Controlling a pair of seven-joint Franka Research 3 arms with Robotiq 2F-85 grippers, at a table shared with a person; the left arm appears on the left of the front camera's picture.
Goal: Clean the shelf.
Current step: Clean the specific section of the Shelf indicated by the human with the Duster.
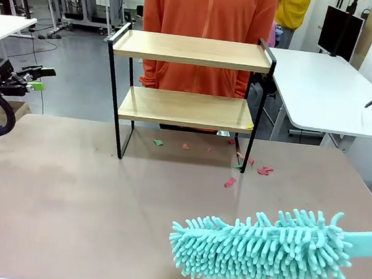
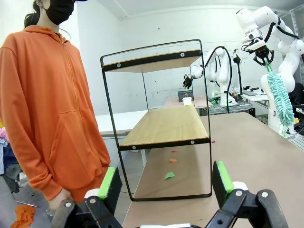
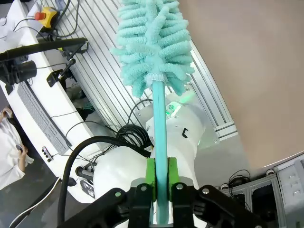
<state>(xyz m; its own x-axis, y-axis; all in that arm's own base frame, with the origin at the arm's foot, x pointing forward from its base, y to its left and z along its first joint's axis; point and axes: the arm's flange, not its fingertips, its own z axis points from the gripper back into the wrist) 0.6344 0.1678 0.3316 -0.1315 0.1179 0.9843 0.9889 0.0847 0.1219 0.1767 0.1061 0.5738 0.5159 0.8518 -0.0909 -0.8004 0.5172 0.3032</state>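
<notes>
The shelf (image 1: 188,51) stands at the far side of the brown table, two wooden boards in a black frame; in the left wrist view the shelf (image 2: 164,126) is seen end-on. Small red and green scraps (image 1: 230,182) lie on the table under and beside it, and a yellow bit (image 1: 248,126) sits on the lower board's right end. A teal fluffy duster (image 1: 261,246) hovers low over the table's near right. My right gripper (image 3: 160,178) is shut on its handle. At the far left, off the table, my left gripper (image 1: 41,78) stands open, its jaws (image 2: 166,183) holding nothing.
A person in an orange hoodie (image 1: 208,16) stands right behind the shelf, hands down. A white table (image 1: 329,94) adjoins at the right. The brown table (image 1: 68,201) has bare room at the left and front. The right arm's white base (image 3: 171,128) is below the duster.
</notes>
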